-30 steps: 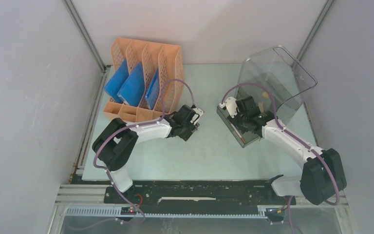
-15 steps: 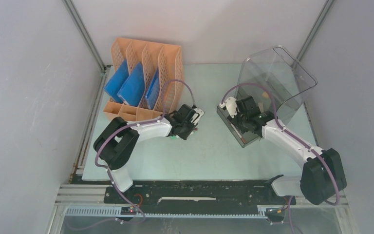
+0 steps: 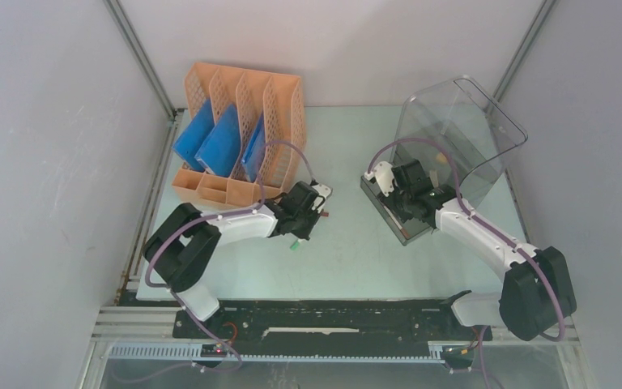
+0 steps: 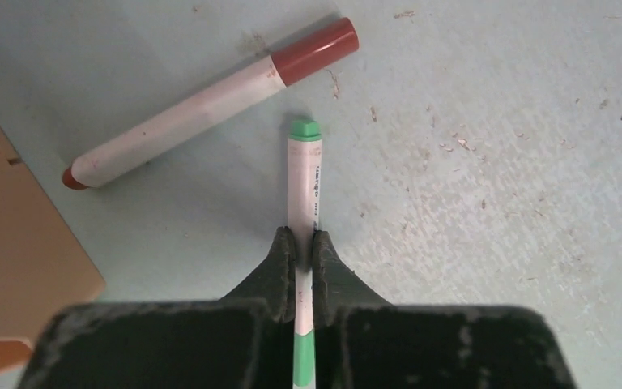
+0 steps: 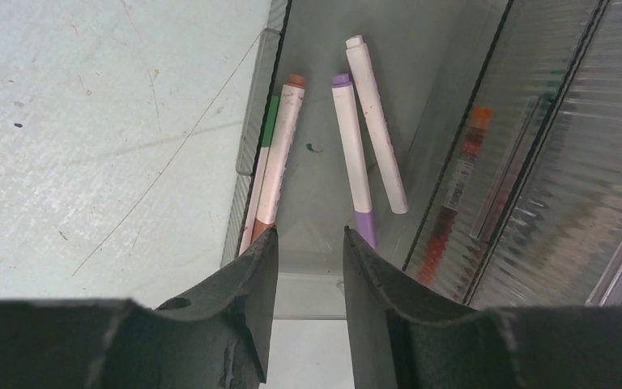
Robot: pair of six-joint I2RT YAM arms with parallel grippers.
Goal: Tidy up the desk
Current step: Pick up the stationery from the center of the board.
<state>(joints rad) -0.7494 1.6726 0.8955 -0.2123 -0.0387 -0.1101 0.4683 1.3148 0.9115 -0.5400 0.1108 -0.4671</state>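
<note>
Top view. Worktop (image 3: 356,259) is pale mint, fills the floor of the grey-walled cell and carries everything here. Orange file rack (image 3: 243,97) sits at the far left corner with blue folders (image 3: 210,142) in its slots. A clear plastic box (image 3: 457,130) is at the far right, its drawer (image 3: 390,217) pulled out toward the middle. Left pincer (image 3: 298,235) is low over the worktop just in front of the rack. A green marker end (image 3: 294,243) shows beneath it. Right pincer (image 3: 401,194) is over the open drawer.

Left wrist view. Left pincer is closed on the white barrel of the green-capped marker, with both fingertips pressed against its sides. The marker points straight away from the wrist. Cannot tell whether it rests on the worktop or is lifted. A red-capped marker (image 4: 210,101) lies slantwise on the worktop beyond it, near but not touching. Its uncapped end is close to the rack's corner.

Right wrist view. Right pincer's jaws stand partly apart with nothing between them. Below, in the drawer: a brown-tipped marker (image 5: 282,154) against the left wall, a green-banded one (image 5: 269,121) tucked beside it, a purple-capped marker (image 5: 350,146), and an all-white one (image 5: 377,130). Something orange (image 5: 466,162) shows blurred through the ribbed wall at the right.
</note>
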